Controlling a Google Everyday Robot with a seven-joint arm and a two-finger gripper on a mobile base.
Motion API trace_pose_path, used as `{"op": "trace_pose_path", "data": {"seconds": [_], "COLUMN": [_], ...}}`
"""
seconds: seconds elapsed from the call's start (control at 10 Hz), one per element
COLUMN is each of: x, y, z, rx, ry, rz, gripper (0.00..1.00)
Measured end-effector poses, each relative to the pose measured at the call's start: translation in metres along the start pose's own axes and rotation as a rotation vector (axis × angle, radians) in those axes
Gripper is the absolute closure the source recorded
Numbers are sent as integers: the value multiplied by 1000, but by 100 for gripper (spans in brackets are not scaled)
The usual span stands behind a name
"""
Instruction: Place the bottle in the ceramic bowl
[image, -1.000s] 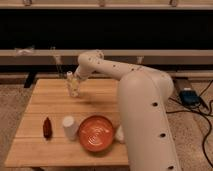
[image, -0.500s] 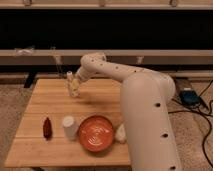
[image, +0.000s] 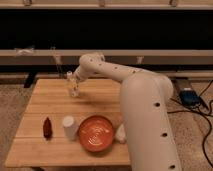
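My open gripper is near the far edge of the wooden table (image: 45, 100), left of centre. It is above bare table, at the end of the white arm (image: 107, 70) that reaches in from the right. The orange-red ceramic bowl (image: 96, 133) with pale swirl marks sits near the table's front edge, well in front of and to the right of the gripper.
A plain white cup (image: 69, 127) stands just left of the bowl. A small dark red-brown bottle (image: 47, 127) stands further left. A pale object (image: 120, 133) lies at the bowl's right, by the arm's big white body (image: 147, 125). Cables and a blue box (image: 190, 96) lie on the floor at right.
The arm has shifted slightly; the gripper stays above bare table near the far edge. The bowl, cup and dark bottle have not moved.
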Motion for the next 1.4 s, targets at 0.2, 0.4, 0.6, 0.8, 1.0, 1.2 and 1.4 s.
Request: {"op": "trace_pose_path", "data": {"seconds": [0.2,0.4,0.6,0.8,1.0,1.2,1.4], "x": [-4,-8,-10,-10,-6,4,24], "y": [2,4,5,7,6,6,10], "z": [3,4,6,5,-10,-32,-61], "rx": [4,10,14,18,29,35,36], "ry": [-7,-12,-8,0,17,36,62], "rz": [-16,-33,-53,-74,-122,-158,-191], "gripper": [38,57,79,96,100,100,100]}}
